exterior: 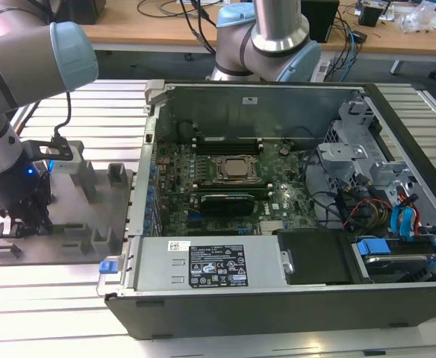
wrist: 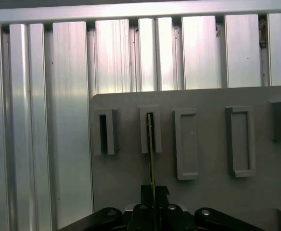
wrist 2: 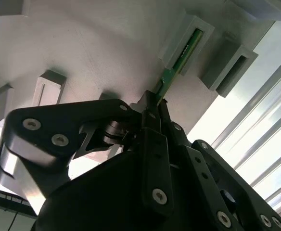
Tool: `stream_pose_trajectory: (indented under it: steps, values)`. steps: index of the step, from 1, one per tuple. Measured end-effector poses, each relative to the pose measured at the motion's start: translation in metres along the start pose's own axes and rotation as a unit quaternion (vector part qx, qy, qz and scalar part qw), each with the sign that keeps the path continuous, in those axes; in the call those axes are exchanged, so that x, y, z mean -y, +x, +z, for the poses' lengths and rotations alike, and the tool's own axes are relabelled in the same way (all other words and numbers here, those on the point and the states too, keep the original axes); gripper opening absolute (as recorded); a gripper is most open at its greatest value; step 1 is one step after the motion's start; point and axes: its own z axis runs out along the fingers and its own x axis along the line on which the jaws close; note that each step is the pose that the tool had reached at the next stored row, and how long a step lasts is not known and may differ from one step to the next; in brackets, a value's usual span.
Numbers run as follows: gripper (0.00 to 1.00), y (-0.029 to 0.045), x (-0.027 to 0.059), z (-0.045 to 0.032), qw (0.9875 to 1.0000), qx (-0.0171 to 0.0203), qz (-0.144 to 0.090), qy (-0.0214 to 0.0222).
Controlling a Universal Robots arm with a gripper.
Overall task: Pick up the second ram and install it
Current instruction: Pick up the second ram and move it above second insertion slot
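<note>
The second ram (wrist 2: 170,73) is a thin green stick. Its far end sits in the slot of a grey holder block (wrist 2: 194,25), and its near end is pinched between my fingers. In the first wrist view the ram (wrist: 151,151) appears edge-on, running from a holder slot (wrist: 150,118) down to my gripper (wrist: 153,193). My gripper (wrist 2: 155,102) is shut on the stick. In the exterior view the gripper (exterior: 25,218) stands low over the grey holder plate (exterior: 76,224) at that view's left, beside the open computer case (exterior: 278,276).
The motherboard with its processor socket (exterior: 237,170) lies inside the case, with memory slots (exterior: 225,142) beyond the socket. Drive cages and cables (exterior: 375,201) fill the case at the exterior view's right. Several more holder blocks (wrist: 186,142) stand on the plate. Ribbed aluminium table (wrist: 49,120) surrounds it.
</note>
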Motion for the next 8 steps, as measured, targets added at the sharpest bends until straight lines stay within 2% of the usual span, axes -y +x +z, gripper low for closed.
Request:
stream_pose_trajectory:
  steps: [3, 8]
  values:
    - [0.14, 0.0, 0.0, 0.0, 1.0, 0.0001, 0.0, 0.0]
    - [0.14, 0.0003, 0.0, -0.0218, 1.0, 0.0003, 0.0, 0.0]
